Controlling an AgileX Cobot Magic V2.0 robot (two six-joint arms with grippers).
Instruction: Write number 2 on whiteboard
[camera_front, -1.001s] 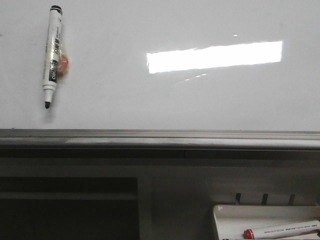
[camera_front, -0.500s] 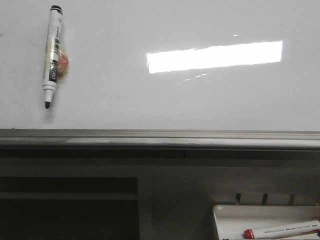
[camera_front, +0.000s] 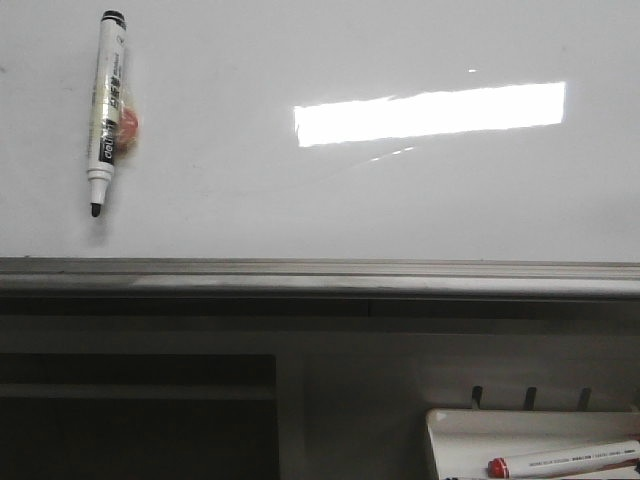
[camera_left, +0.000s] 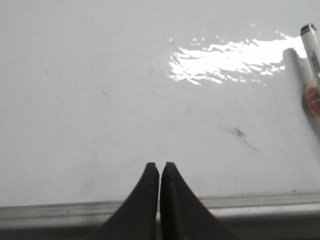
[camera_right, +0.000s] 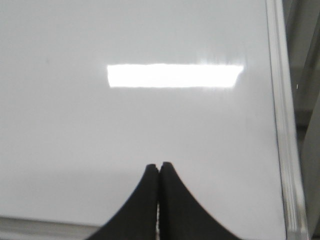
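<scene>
The whiteboard (camera_front: 300, 210) is large, glossy and white, with a grey metal edge strip (camera_front: 320, 275) and a bright rectangular reflection. No number 2 shows on it. A black-tipped marker (camera_front: 105, 110) with a white body lies on the board at the far left; it also shows in the left wrist view (camera_left: 312, 70). My left gripper (camera_left: 160, 165) is shut and empty over the board's near edge. My right gripper (camera_right: 160, 165) is shut and empty over the board (camera_right: 150, 125). Neither gripper shows in the front view.
A small white tray (camera_front: 530, 440) at the lower right holds a red-capped marker (camera_front: 565, 462). A small reddish object (camera_front: 127, 128) sits beside the black marker. A faint dark smudge (camera_left: 240, 134) marks the board. The board's side frame (camera_right: 282, 125) runs past my right gripper.
</scene>
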